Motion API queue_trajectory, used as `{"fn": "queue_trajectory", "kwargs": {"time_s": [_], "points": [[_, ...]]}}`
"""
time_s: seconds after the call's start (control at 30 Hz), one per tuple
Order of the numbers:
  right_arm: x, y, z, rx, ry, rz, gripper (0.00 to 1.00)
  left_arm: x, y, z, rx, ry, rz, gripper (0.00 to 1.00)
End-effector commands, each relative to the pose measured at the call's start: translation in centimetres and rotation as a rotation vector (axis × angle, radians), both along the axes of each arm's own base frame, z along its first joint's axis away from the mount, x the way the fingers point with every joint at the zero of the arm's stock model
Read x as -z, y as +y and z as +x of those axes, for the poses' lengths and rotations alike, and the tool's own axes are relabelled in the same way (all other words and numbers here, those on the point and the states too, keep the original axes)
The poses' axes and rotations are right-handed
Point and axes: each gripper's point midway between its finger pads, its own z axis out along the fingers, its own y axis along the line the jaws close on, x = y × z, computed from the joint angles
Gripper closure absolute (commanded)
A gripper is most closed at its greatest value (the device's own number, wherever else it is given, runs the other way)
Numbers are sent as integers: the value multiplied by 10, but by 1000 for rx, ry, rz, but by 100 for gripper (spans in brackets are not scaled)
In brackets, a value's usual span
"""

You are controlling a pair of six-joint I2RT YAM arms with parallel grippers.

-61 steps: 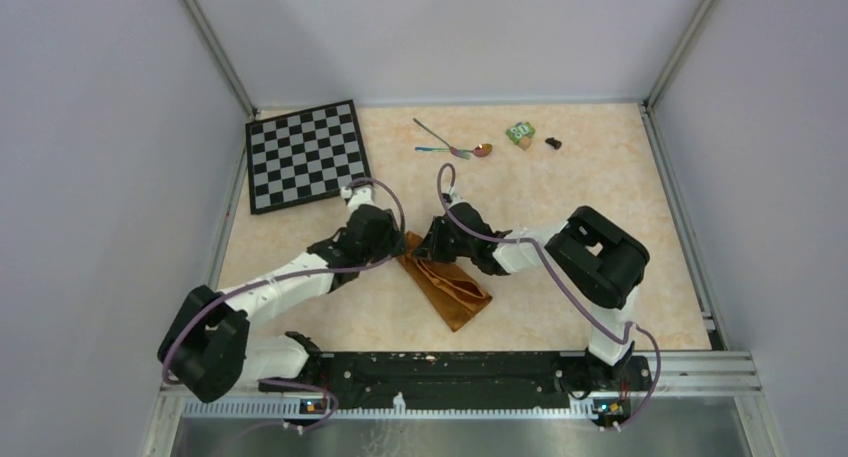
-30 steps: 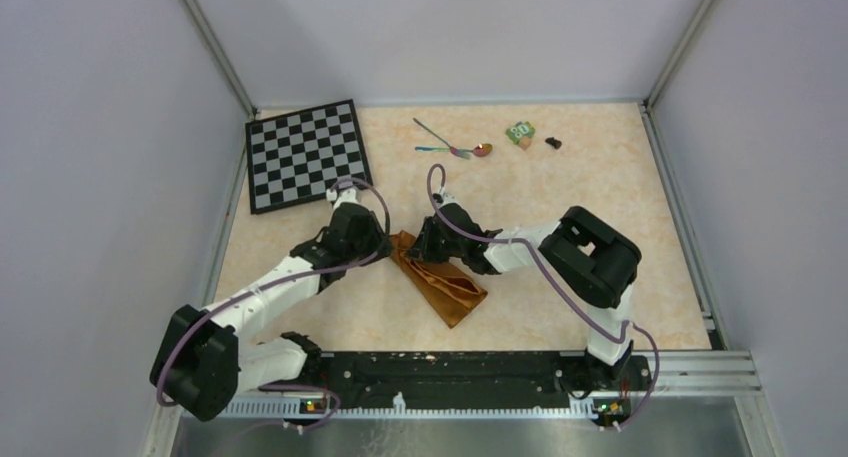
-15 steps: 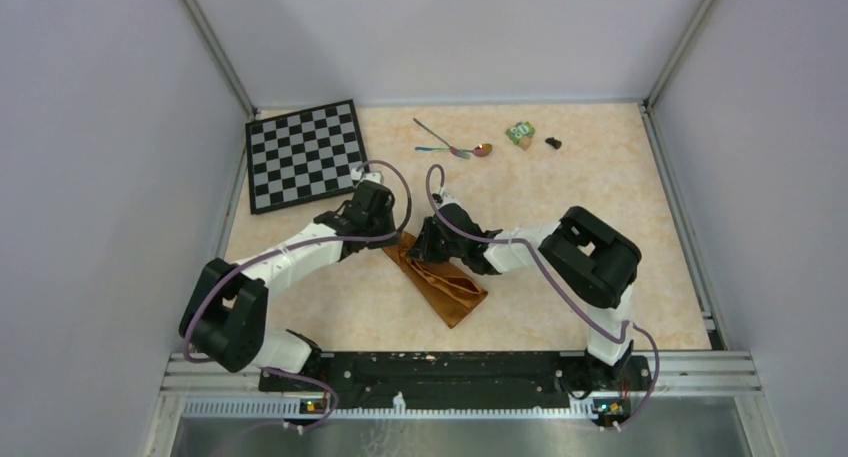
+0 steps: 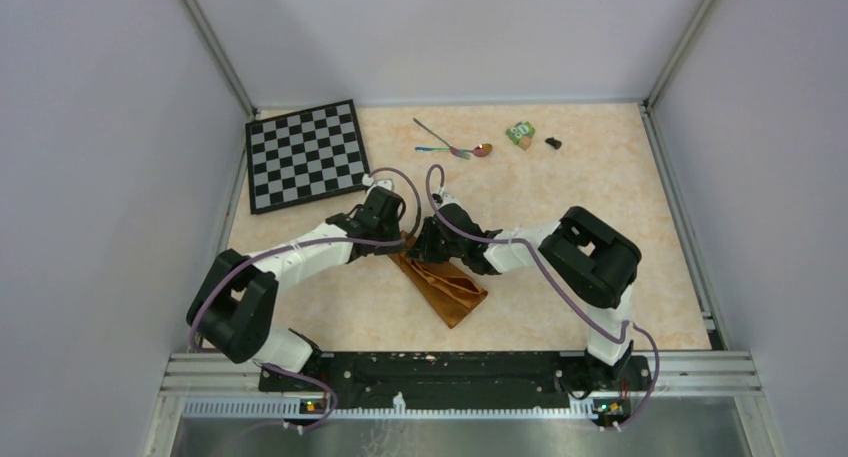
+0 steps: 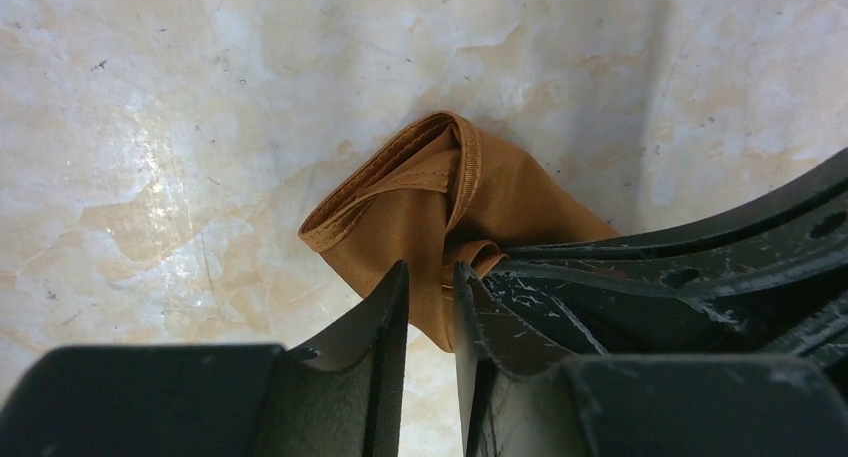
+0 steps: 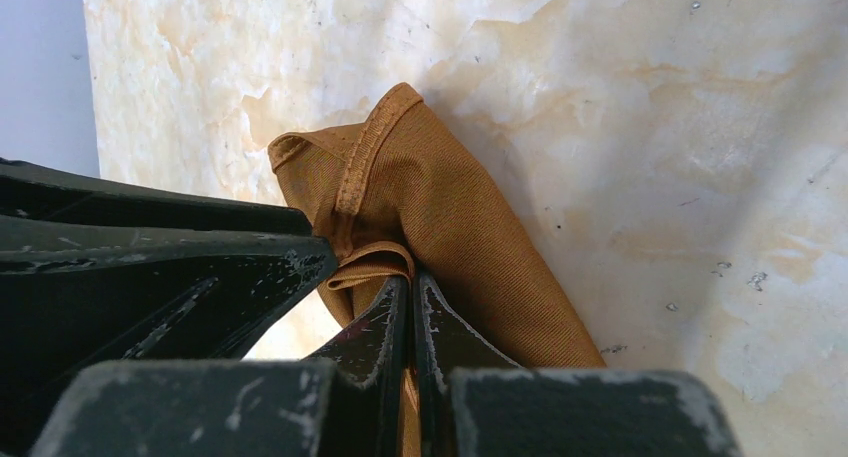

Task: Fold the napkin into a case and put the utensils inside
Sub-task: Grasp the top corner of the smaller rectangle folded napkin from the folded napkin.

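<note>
The napkin (image 4: 452, 295) lies on the surface (image 4: 560, 237) as a narrow folded strip just off the near right corner of the chessboard (image 4: 305, 157). Its long axis slants away from that corner toward the arm bases. Both your pincers meet at the strip's end nearest the chessboard, and the other end lies free.

Your right pincer (image 6: 412, 282) is closed tight on a hemmed fold at that end. Your left pincer (image 5: 430, 277) comes in from the chessboard side, its jaws narrowed to a slit with cloth in the slit. You cannot tell whether it truly grips the cloth or only brackets it. Ahead of its tips the napkin's corner bulges up with its layered edges showing, and the right pincer's fingers cross just beside it.

The utensils (image 4: 452, 149) lie crossed to the right of the chessboard's far right corner, well apart from the napkin and beyond its pinched end. The coming move probably turns on that: the end you hold is the one that points toward the utensils. Your wrists sit together there, so neither arm is clearly nearer to them. The right pincer holds the fold, so the left looks the freer one to send.
</note>
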Motion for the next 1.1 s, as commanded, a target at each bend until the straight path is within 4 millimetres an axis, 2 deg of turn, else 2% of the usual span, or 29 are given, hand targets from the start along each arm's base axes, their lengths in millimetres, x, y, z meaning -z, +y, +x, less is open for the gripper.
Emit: {"fn": "queue_trajectory", "kwargs": {"time_s": [0.0,0.2,0.4,0.57,0.73,0.77,0.9,0.97,1.07], "points": [[-25,10,4,-14,-59,33,100,-6,0,9,-13,-30,25,73],[-24,11,3,-16,-67,24,100,-3,4,13,-20,-31,56,79],[-19,13,0,-20,-70,-13,100,-17,2,13,-8,-79,27,99],[-26,22,-7,-13,-129,-45,100,-35,-4,9,13,-183,-91,100],[-21,31,-5,-51,-134,-23,100,-19,4,1,-33,-136,-83,100],[-22,31,-8,-77,-143,-17,99,-15,5,-1,-37,-125,-76,100],[-38,24,-18,-195,-263,8,77,-11,11,-4,-50,-127,-65,100],[-46,17,-20,-235,-307,33,74,-12,12,-4,-48,-132,-64,100],[-48,13,-17,-283,-316,51,71,-14,12,-5,-45,-140,-70,100]]}}
